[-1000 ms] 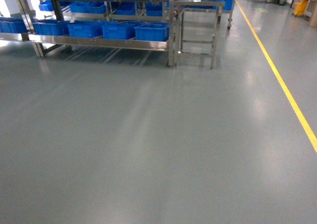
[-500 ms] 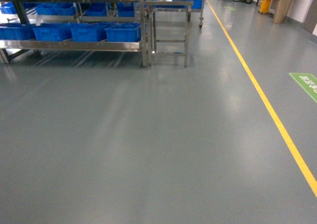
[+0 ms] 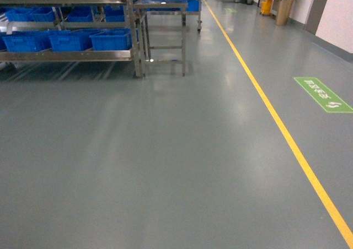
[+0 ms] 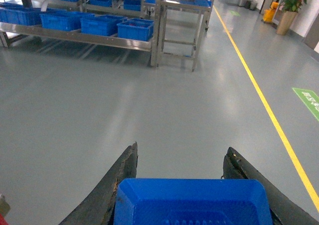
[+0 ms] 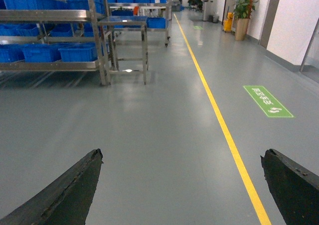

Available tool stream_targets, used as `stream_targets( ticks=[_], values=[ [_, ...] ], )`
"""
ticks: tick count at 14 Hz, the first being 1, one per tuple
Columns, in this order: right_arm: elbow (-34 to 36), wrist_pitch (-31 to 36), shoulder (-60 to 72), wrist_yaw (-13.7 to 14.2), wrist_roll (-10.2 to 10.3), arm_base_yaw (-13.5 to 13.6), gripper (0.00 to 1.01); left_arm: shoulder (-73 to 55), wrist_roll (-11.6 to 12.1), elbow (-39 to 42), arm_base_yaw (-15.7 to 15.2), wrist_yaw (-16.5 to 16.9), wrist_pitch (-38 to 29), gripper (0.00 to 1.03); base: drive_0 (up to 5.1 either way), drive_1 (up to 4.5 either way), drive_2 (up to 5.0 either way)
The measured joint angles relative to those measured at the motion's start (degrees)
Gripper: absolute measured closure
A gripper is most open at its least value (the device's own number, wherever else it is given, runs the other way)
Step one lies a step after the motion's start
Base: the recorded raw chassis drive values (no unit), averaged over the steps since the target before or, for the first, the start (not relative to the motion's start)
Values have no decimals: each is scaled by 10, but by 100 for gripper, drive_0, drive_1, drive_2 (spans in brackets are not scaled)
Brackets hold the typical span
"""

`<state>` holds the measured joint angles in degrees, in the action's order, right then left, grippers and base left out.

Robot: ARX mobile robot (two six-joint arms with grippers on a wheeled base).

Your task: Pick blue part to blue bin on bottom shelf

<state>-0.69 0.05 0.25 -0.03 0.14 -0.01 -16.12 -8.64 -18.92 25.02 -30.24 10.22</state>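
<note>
A blue part is clamped in the left pincer, while the right pincer is held wide apart above the floor.

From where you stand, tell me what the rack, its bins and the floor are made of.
Rack: likely stainless steel, silvery with bright glints along its rails.
Bins: probably moulded plastic, uniform saturated blue with ribbed walls.
Floor: seamless grey coating, perhaps epoxy, semi-gloss, mirroring the rack faintly.
</note>
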Motion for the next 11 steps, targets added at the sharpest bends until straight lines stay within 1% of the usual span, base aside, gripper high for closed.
stream_targets(
  ticks=[11],
  values=[
    [0,-4,0,0,0,0,3,-4,0,0,0,0,2,60,-3,414,-421]
  ],
)
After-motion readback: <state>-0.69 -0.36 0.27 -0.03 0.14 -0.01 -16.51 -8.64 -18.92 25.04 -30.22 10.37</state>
